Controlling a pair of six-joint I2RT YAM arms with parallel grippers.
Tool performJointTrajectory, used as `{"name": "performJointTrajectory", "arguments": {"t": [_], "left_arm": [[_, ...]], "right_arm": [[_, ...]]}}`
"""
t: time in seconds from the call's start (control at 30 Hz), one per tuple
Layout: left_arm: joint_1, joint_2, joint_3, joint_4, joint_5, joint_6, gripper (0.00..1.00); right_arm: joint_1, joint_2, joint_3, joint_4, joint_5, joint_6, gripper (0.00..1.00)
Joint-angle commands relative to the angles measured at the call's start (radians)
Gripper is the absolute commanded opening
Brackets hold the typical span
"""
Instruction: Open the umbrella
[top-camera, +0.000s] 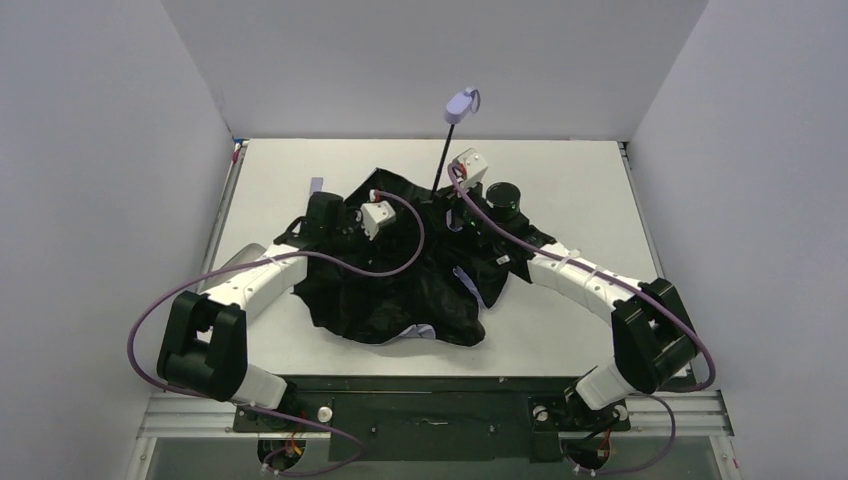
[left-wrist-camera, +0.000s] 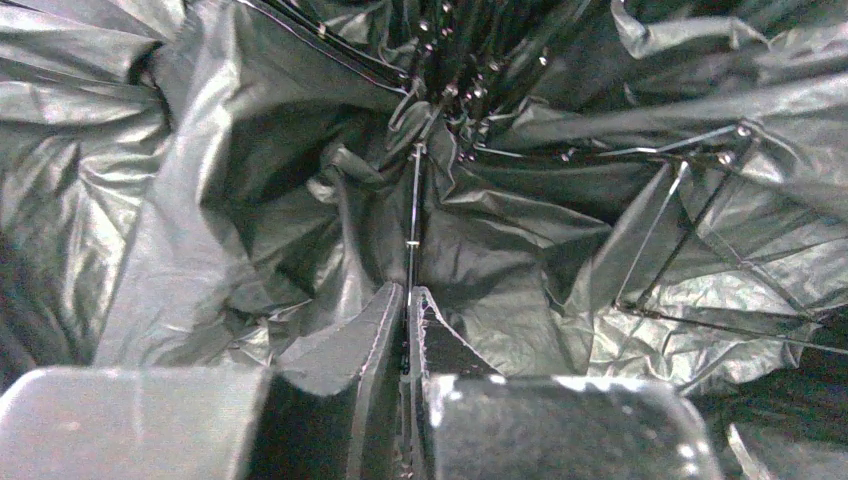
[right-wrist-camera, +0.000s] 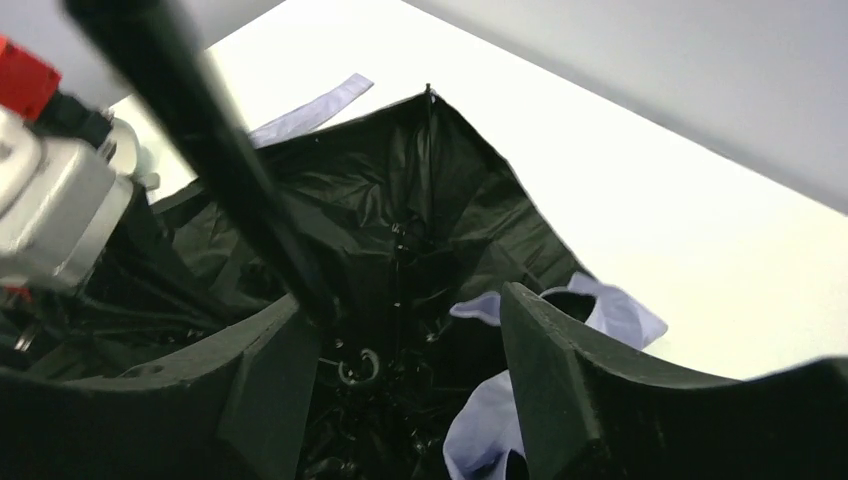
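We see the umbrella (top-camera: 400, 280) crumpled mid-table, lining up, shaft (right-wrist-camera: 220, 150) leaning far; the left gripper (left-wrist-camera: 408, 310) is clenched on a thin rib (left-wrist-camera: 413, 220) and the right gripper (right-wrist-camera: 405, 300) gapes with the shaft by one finger, so we should clamp the shaft squarely, then spread slowly.

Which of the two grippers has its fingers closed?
The left gripper: its fingers are pressed together on a thin rib of the umbrella. The right gripper has its fingers wide apart.
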Motion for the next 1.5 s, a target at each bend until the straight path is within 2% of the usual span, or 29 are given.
{"name": "performJointTrajectory", "arguments": {"t": [0.0,0.13,0.2,0.37,0.43,0.47,0.5,0.53,0.6,0.77,0.8,0.83,0.87,0.93,1.0,1.07,1.17,1.27,1.47], "left_arm": [[0.004,0.01,-0.029,0.016,0.046,0.098,0.0],[0.004,0.01,-0.04,0.019,0.049,0.111,0.0],[0.004,0.012,-0.036,0.018,0.049,0.111,0.0],[0.004,0.015,-0.033,0.02,0.047,0.115,0.0],[0.004,0.016,-0.036,0.012,0.045,0.13,0.0],[0.004,0.014,-0.039,0.009,0.044,0.133,0.0],[0.006,0.012,-0.043,0.009,0.04,0.137,0.0],[0.008,0.01,-0.049,0.007,0.032,0.137,0.0],[0.027,0.002,-0.057,-0.003,0.04,0.141,0.0],[0.143,-0.044,-0.086,0.04,0.15,0.135,0.0],[0.147,-0.057,-0.09,0.062,0.161,0.141,0.03],[0.149,-0.064,-0.088,0.066,0.172,0.165,0.15],[0.148,-0.083,-0.081,0.077,0.208,0.173,0.21],[0.128,-0.118,-0.084,0.143,0.239,0.16,0.41],[0.083,-0.152,-0.101,0.241,0.225,0.151,0.5],[0.03,-0.179,-0.135,0.356,0.189,0.145,0.51],[-0.053,-0.193,-0.174,0.526,0.147,0.152,0.48],[-0.139,-0.156,-0.197,0.589,0.099,0.227,0.41],[-0.234,-0.032,-0.22,0.645,0.083,0.339,0.33]], "right_arm": [[-0.015,0.03,0.09,0.077,-0.031,0.012,0.62],[-0.017,0.065,0.169,0.093,-0.069,0.036,0.69],[-0.013,0.075,0.197,0.106,-0.085,0.042,0.69],[-0.001,0.081,0.268,0.122,-0.097,0.048,0.64],[0.005,0.083,0.3,0.119,-0.102,0.04,0.54],[0.009,0.083,0.323,0.111,-0.105,0.035,0.4],[0.01,0.084,0.334,0.091,-0.104,0.023,0.32],[0.012,0.085,0.35,0.074,-0.103,0.018,0.14],[0.01,0.081,0.366,0.045,-0.093,0.01,0.0],[0.004,0.035,0.357,0.016,-0.066,-0.014,0.0],[0.003,0.03,0.358,-0.002,-0.061,-0.021,0.0],[0.004,0.024,0.359,-0.012,-0.058,-0.039,0.0],[0.007,0.021,0.356,-0.026,-0.049,-0.045,0.0],[0.016,0.019,0.354,-0.051,-0.023,-0.062,0.0],[0.026,0.021,0.355,-0.075,-0.001,-0.078,0.0],[0.037,0.023,0.355,-0.089,0.022,-0.073,0.0],[0.051,0.024,0.359,-0.105,0.056,-0.059,0.0],[0.058,0.024,0.36,-0.114,0.076,-0.046,0.0],[0.067,0.024,0.374,-0.121,0.115,-0.025,0.0]]}}
